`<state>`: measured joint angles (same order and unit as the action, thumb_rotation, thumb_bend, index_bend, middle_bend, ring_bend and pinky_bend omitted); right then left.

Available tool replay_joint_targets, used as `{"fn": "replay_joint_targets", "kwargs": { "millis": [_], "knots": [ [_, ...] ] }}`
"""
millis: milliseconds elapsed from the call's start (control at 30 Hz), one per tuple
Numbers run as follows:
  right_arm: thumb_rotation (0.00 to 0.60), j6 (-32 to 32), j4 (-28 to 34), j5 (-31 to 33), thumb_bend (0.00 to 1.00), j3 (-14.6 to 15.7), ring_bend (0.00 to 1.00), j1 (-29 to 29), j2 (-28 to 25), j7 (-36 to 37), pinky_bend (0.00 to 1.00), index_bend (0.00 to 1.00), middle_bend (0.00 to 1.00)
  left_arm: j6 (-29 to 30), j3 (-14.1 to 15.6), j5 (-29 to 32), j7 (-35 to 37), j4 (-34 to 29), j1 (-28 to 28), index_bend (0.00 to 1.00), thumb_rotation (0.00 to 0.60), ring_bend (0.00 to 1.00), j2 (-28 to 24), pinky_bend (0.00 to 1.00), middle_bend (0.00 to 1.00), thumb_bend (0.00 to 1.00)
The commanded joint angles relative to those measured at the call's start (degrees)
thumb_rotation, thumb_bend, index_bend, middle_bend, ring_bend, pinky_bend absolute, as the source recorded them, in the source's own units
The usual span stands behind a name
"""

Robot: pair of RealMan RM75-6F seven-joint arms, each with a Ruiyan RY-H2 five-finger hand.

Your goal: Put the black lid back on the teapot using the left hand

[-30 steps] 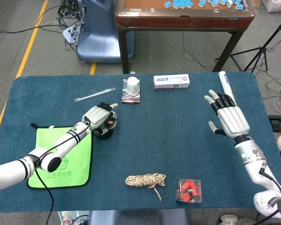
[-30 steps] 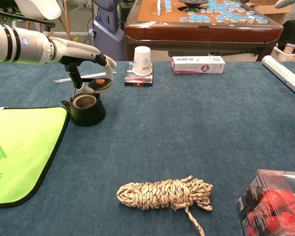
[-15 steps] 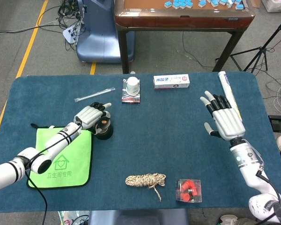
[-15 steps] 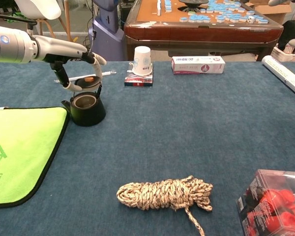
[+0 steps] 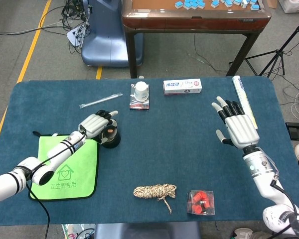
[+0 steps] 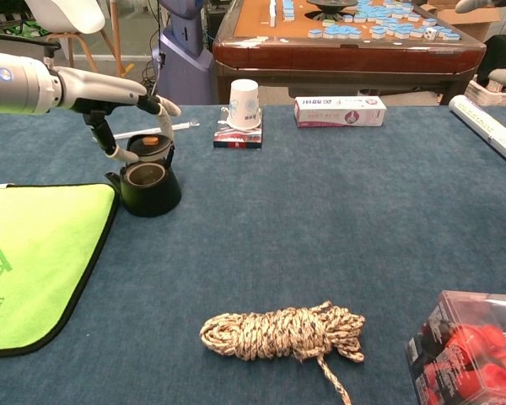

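Over the desk from the head view, one left hand pinches the one black lid just above the single teapot; one right hand hangs well apart, fingers spread, holding nothing. From the chest view, the left hand holds the lid tilted over the teapot's open mouth, one green cloth nearby.

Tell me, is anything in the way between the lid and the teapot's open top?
Nothing visible is. The left hand holds the black lid just above and behind the teapot, whose mouth is open and uncovered. Only a small gap of air separates the two.
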<state>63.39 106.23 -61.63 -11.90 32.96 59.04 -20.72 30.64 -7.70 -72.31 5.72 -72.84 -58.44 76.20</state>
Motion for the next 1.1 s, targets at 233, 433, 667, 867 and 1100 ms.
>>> {"fn": "replay_joint_targets", "kwargs": {
  "millis": [233, 433, 667, 867, 1100],
  "knots": [
    [0.6, -0.6, -0.9, -0.8, 0.41, 0.2, 0.0, 0.2, 0.1, 1.2, 0.0, 0.0, 0.0, 0.0, -0.1, 1.1, -1.3, 0.3, -0.3, 0.34, 0.6, 0.0, 0.4, 0.0, 0.0, 0.33],
    [0.6, -0.6, -1.1, -0.8, 0.41, 0.2, 0.0, 0.3, 0.1, 1.2, 0.0, 0.0, 0.0, 0.0, -0.1, 1.4, -1.4, 0.8, -0.3, 0.33, 0.6, 0.0, 0.7, 0.0, 0.0, 0.33],
    [0.6, -0.8, -1.5, -0.8, 0.41, 0.3, 0.0, 0.3, 0.1, 1.5, 0.0, 0.0, 0.0, 0.3, 0.1, 1.4, -1.3, 1.4, -0.1, 0.31, 0.6, 0.0, 1.2, 0.0, 0.0, 0.33],
    [0.6, -0.7, -1.5, -0.9, 0.41, 0.2, 0.0, 0.3, 0.0, 1.8, 0.0, 0.0, 0.0, 0.9, 0.3, 1.2, -1.3, 1.1, 0.4, 0.31, 0.6, 0.0, 1.2, 0.0, 0.0, 0.33],
    [0.6, -0.5, -1.4, -1.4, 0.41, 0.4, 0.0, 0.1, 0.0, 2.0, 0.0, 0.0, 0.0, 1.6, 0.6, 1.2, -1.6, 1.6, 0.9, 0.31, 0.6, 0.0, 1.9, 0.0, 0.0, 0.33]
  ]
}}
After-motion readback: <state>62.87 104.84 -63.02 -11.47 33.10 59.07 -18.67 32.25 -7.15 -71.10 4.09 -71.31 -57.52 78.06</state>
